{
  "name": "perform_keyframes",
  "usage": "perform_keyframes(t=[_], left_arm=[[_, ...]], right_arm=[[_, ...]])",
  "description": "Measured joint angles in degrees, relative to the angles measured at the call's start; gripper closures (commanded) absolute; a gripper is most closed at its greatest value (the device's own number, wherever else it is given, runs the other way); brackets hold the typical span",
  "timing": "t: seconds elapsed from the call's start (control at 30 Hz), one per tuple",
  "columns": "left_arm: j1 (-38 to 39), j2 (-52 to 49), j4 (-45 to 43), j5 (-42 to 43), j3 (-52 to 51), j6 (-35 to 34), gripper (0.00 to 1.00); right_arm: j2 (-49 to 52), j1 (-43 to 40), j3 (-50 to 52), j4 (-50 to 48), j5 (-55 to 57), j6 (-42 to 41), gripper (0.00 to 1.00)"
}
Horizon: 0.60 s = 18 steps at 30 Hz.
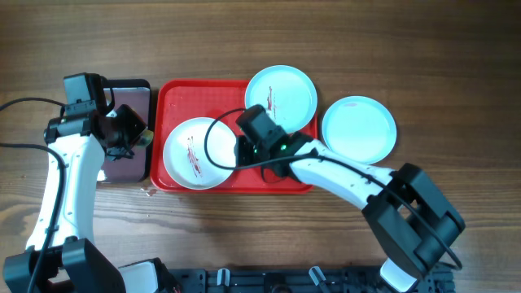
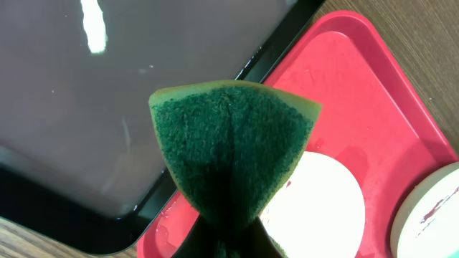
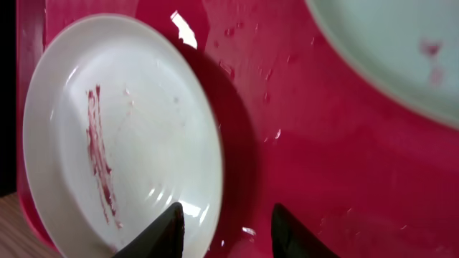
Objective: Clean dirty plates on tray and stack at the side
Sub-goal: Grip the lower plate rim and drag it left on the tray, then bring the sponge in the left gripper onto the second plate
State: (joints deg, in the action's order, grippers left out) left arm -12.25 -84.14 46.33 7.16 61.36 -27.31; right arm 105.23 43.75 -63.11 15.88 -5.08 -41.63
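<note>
A white plate (image 1: pixel 195 153) with dark red smears lies on the left half of the red tray (image 1: pixel 175 98). A pale turquoise plate (image 1: pixel 281 98) with a small smear rests at the tray's far right corner, overlapping its rim. Another turquoise plate (image 1: pixel 358 129) sits on the table right of the tray and looks clean. My right gripper (image 3: pixel 226 231) is open low over the tray (image 3: pixel 301 143), its fingers straddling the white plate's (image 3: pixel 122 136) right rim without gripping it. My left gripper (image 1: pixel 130 134) hovers at the tray's left edge, shut on a folded green sponge (image 2: pixel 233 150).
A black tray (image 2: pixel 107 93) with a brownish inside lies just left of the red tray, under my left arm. Water droplets speckle the red tray floor. The right arm reaches across the tray's near right corner. Bare wooden table surrounds everything.
</note>
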Motion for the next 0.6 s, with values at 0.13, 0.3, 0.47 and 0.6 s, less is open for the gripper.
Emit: perform_keyframes(t=[0.13,0.3,0.47,0.6], left_arm=[[0.4,0.0,0.0,0.0,0.0,0.0,0.96],[4.1,0.0,-0.5,-0.2,0.0,0.0,0.96],[8.3,0.0,-1.7,-1.2,0.0,0.0,0.96],[10.4,-1.5,-1.7,-1.7,0.0,0.0,0.96]], right_arm=[[0.0,-2.8,-0.8,-0.2,-1.5,5.5,0.62],[2.6,-3.5,-1.2,-1.8,-6.1,10.4,0.62],[6.1,-3.3,-1.6,-2.0,-10.0,13.5,0.67],[6.6,-3.3,-1.6,-2.6,-11.3,14.5,0.74]])
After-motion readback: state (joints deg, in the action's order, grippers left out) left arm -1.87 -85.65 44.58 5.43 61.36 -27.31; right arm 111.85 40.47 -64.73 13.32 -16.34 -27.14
